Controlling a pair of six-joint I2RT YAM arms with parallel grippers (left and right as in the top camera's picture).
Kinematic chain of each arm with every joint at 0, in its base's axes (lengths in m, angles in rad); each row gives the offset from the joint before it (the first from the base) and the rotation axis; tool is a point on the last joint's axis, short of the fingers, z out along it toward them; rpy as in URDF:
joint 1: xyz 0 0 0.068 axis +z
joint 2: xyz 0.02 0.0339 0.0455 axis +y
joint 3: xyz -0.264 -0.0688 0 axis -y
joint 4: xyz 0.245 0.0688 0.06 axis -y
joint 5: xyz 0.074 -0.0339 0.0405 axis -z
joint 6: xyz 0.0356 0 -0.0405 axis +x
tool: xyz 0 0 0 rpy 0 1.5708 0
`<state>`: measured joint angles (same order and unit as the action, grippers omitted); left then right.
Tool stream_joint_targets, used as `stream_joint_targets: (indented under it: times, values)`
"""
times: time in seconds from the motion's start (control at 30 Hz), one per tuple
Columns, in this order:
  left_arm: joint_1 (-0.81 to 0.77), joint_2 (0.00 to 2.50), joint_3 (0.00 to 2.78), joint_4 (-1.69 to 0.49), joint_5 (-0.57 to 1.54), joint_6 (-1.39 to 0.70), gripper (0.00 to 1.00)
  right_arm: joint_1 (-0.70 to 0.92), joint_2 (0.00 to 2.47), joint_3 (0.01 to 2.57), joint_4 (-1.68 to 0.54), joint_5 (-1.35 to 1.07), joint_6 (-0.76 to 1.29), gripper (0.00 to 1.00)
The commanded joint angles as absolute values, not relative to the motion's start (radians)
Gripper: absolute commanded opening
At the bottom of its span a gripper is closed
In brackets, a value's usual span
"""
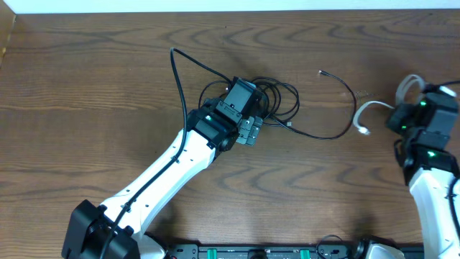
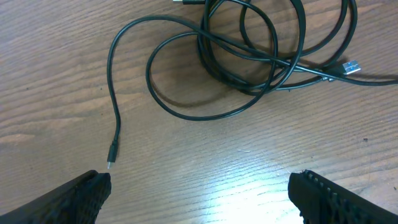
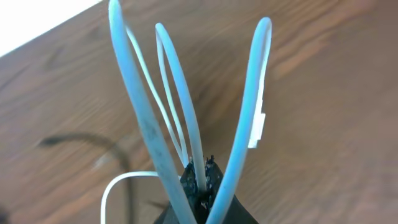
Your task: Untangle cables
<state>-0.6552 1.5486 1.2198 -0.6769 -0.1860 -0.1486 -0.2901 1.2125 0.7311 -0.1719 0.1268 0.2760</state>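
Observation:
Two black cables (image 1: 284,101) lie tangled in coils on the wooden table, half under my left wrist. In the left wrist view the coils (image 2: 249,56) lie ahead of the fingers, with one thin end and its small plug (image 2: 111,155) by the left finger. My left gripper (image 2: 199,196) (image 1: 248,133) is open and empty, just short of the coils. My right gripper (image 3: 200,177) (image 1: 410,108) at the right edge is shut on the white cable (image 3: 186,118), whose loops stick up past the fingers. A white end (image 1: 361,119) curls left of it.
A long black strand (image 1: 338,108) runs from the coils to the right, ending in a small plug (image 1: 321,72). Another strand (image 1: 176,79) loops out to the upper left. The table's far edge (image 1: 230,10) is at the top.

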Motion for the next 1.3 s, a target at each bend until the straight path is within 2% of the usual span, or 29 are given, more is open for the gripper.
stream_joint_targets:
  times: [0.0, 0.37, 0.5, 0.73, 0.93, 1.07, 1.23, 1.27]
  values:
    - [-0.65, 1.542, 1.228, -0.681, -0.196, -0.135, 0.98, -0.393, 1.208, 0.754, -0.122, 0.181, 0.245, 0.01]
    - [-0.65, 1.542, 1.228, -0.681, -0.196, -0.135, 0.98, -0.721, 1.372, 0.757, 0.191, 0.041, 0.245, 0.01]
    - [-0.65, 1.542, 1.228, -0.681, -0.196, -0.134, 0.98, -0.76, 1.508, 0.801, 0.251, 0.042, 0.245, 0.01]
    - [-0.65, 1.542, 1.228, -0.681, -0.196, -0.135, 0.98, -0.774, 1.757, 1.036, 0.202, 0.046, 0.246, 0.01]
    - [-0.65, 1.542, 1.228, -0.681, -0.196, -0.134, 0.98, -0.773, 1.892, 1.14, 0.186, 0.046, 0.246, 0.01]
    - [-0.65, 1.542, 1.228, -0.681, -0.196, -0.135, 0.98, -0.773, 1.931, 1.14, 0.148, 0.055, 0.246, 0.13]
    - [-0.65, 1.542, 1.228, -0.681, -0.196, -0.135, 0.98, -0.773, 1.953, 1.14, 0.074, 0.123, 0.246, 0.2]
    - [-0.65, 1.542, 1.228, -0.681, -0.196, -0.135, 0.98, -0.773, 1.953, 1.14, 0.057, 0.13, 0.245, 0.24]
